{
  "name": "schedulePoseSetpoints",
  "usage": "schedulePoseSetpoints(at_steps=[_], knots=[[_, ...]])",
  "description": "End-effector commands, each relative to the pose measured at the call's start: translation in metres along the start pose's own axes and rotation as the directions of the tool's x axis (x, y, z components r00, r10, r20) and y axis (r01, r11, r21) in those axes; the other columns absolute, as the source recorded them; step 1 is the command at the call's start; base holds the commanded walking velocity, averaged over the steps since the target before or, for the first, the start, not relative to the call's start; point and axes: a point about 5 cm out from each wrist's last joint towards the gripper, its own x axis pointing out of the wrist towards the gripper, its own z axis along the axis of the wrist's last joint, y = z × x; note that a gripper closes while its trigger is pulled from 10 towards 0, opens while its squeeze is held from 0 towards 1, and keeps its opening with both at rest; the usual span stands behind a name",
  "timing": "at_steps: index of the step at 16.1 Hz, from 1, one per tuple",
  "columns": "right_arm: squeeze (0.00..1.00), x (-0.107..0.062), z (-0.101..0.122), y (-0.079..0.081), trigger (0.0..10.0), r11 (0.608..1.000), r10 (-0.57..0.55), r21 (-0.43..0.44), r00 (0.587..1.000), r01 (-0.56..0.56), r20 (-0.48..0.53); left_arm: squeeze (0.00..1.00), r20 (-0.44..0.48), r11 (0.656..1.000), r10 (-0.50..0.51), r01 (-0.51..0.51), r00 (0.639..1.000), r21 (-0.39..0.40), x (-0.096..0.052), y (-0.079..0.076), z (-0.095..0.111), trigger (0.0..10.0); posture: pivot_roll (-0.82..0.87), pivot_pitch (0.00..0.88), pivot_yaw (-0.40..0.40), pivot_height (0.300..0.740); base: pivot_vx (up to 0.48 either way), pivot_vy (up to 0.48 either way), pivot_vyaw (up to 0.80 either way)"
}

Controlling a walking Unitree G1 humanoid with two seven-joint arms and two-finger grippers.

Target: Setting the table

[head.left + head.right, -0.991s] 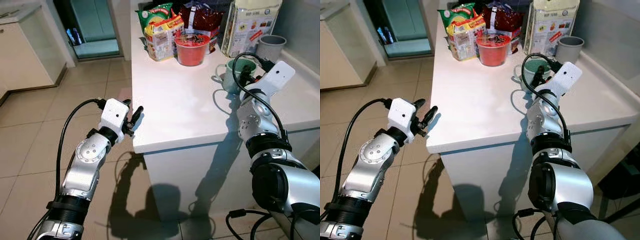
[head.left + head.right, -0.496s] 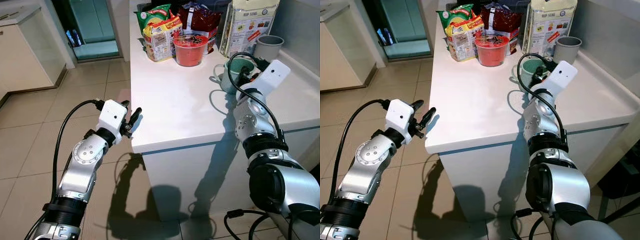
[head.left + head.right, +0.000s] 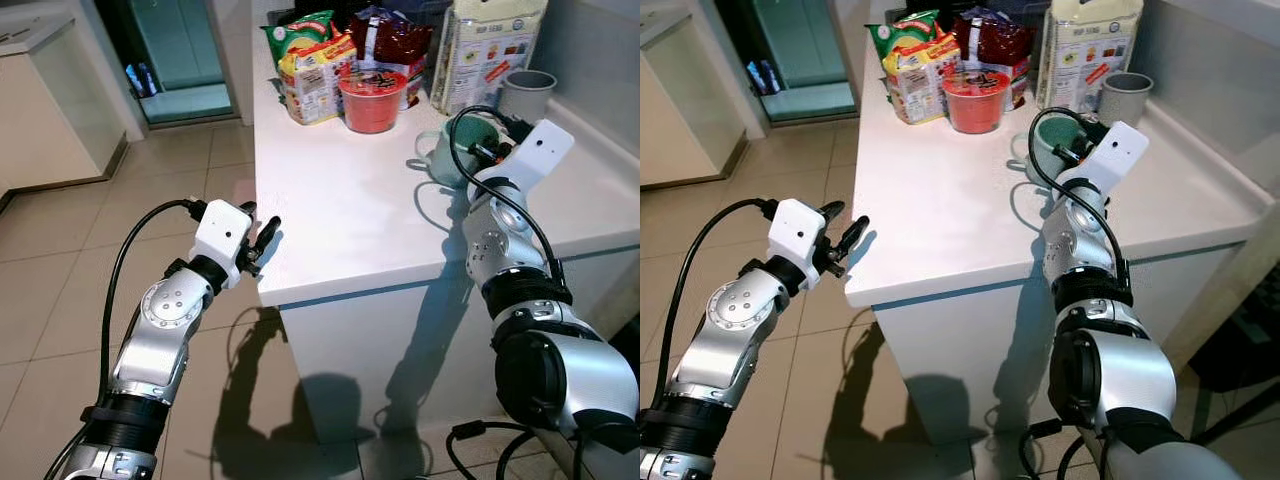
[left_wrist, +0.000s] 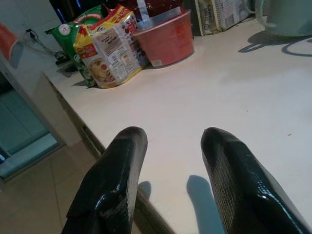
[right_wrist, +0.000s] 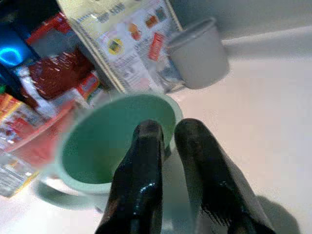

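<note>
I see the task's thing as a pale green mug [image 5: 117, 146], round and smooth with a glossy glaze, a wide open mouth and a loop handle on the side facing away from the wall; it is held tilted over the white counter [image 3: 350, 210] near its right side, in front of the tall printed bag [image 3: 487, 50] and close beside a plain grey cup [image 3: 525, 95]. My right gripper [image 5: 168, 146] is at the mug's rim: in the right wrist view one black finger reaches inside the mouth and the other sits outside the wall, the two pressed close with the rim pinched between them. The fingers [image 5: 144, 165] look like shiny, rounded black plastic. My left gripper [image 4: 168, 175] hovers at the counter's near left corner, its two thick black fingers spread apart with nothing between them, their tips just over the edge. The counter top is a matte, smooth white slab with a squared edge and flat white panels below. At the far end stand crinkly foil snack packets [image 3: 315, 65] in green, yellow and dark red, and a red plastic bowl [image 3: 372, 98] with a sealed lid. The floor [image 3: 60, 260] is laid in large beige tiles with a dull sheen.
</note>
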Motion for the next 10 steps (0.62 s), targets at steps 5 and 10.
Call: schedulePoseSetpoints(at_steps=[5, 10], knots=[[0.00, -0.0141, -0.0449, -0.0176, 0.0, 0.997, -0.072, -0.032, 0.980, 0.067, -0.184, 0.00, 0.006, 1.000, -0.008, 0.008, 1.000, 0.026, -0.0019, 0.0039, 0.0052, 10.0, 0.08, 0.000, 0.137, 0.740, 0.000, 0.000, 0.00], [0.00, -0.0133, -0.0428, -0.0165, 0.0, 0.998, -0.058, -0.038, 0.983, 0.052, -0.175, 0.00, 0.007, 1.000, -0.008, 0.008, 1.000, 0.026, -0.0018, 0.0038, 0.0058, 10.0, 0.08, 0.000, 0.137, 0.740, 0.000, 0.000, 0.00]])
